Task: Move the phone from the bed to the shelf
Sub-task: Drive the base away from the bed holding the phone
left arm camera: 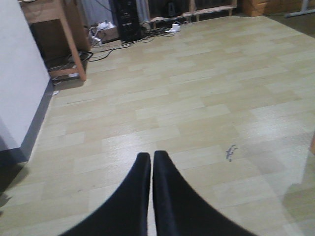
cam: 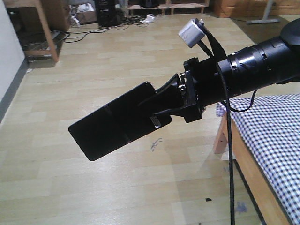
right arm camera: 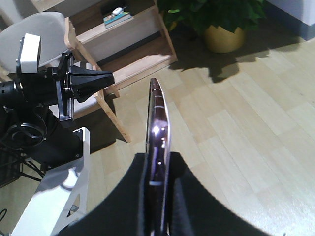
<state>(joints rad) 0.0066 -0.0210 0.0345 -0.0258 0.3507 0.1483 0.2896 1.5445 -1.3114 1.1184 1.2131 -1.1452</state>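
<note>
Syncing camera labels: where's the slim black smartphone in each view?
Exterior front: slim black smartphone centre-left, clamped in the right gripper.
Left wrist: not in it; only the shut left gripper.
Right wrist: the smartphone edge-on at centre.
Shared landmark: dark floor scuff, also in the left-wrist view.

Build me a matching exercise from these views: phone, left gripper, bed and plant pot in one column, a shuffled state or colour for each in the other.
Column one
1. phone
2. left gripper
3. bed
4. plant pot

Column two
A. black-and-white checked cover
B. clamped in the right gripper
C. golden yellow
D. fingers shut, holding nothing

Pairs: 1-B, 2-D, 3-A, 4-C
</note>
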